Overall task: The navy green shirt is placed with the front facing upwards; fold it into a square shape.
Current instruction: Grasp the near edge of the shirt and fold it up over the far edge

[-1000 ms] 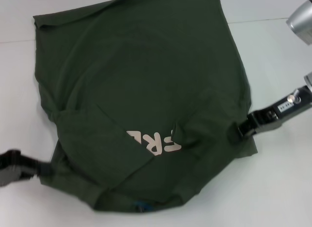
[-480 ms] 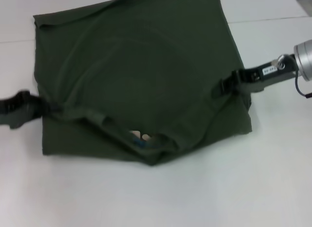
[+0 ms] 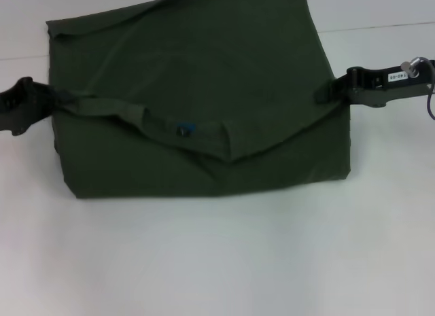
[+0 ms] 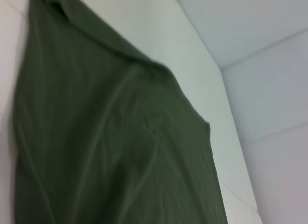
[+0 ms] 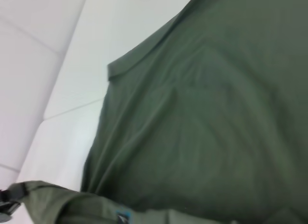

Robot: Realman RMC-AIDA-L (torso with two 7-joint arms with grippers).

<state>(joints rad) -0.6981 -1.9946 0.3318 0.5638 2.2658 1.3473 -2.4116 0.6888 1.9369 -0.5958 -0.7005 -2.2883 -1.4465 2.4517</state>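
The white tabletop (image 3: 217, 261) carries the navy green shirt (image 3: 197, 78), spread across its far middle. Its near, collar half has just swung away over the body, hiding the print, so one fold is nearly laid. The left gripper (image 3: 47, 102) and right gripper (image 3: 326, 93) fingers pinch the folded edge's ends.

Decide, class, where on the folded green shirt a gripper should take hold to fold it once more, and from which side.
Grip the navy green shirt at its near folded edge, by the two near corners, coming in from the sides. That edge lies straight and free on the table, so it would likely lift evenly.
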